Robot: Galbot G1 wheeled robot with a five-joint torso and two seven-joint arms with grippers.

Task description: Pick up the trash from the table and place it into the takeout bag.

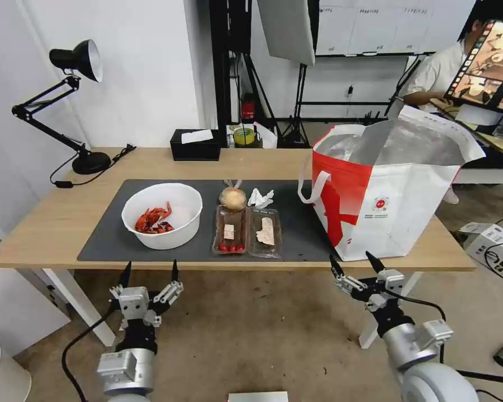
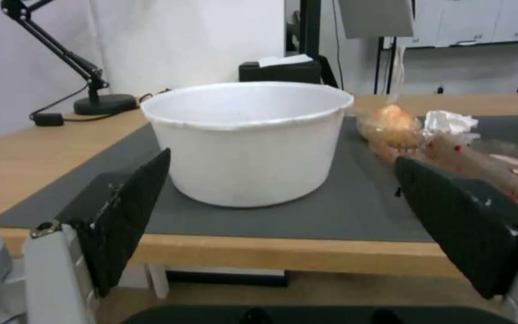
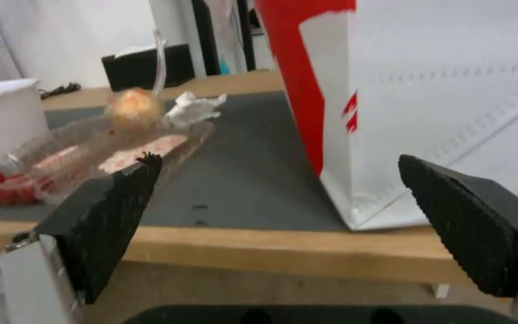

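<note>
On the dark mat of the table [image 1: 56, 223] stands a white round bowl [image 1: 162, 215] with red crayfish shells. Right of it lie two clear plastic trays [image 1: 246, 230], a bagged bun [image 1: 232, 197] and a crumpled white tissue [image 1: 260, 197]. The red and white takeout bag [image 1: 391, 195] stands open at the mat's right end. My left gripper [image 1: 150, 269] is held open just above table height, in front of the table's front edge, facing the bowl [image 2: 247, 139]. My right gripper [image 1: 352, 260] is open before the edge, also above table height, in front of the bag's [image 3: 439, 103] near left corner. Both are empty.
A black desk lamp [image 1: 67, 106] stands at the table's far left, and a black tissue box [image 1: 194, 144] sits at the back edge. A white table leg [image 1: 78, 304] stands near my left arm. Boxes and cables lie on the floor at right.
</note>
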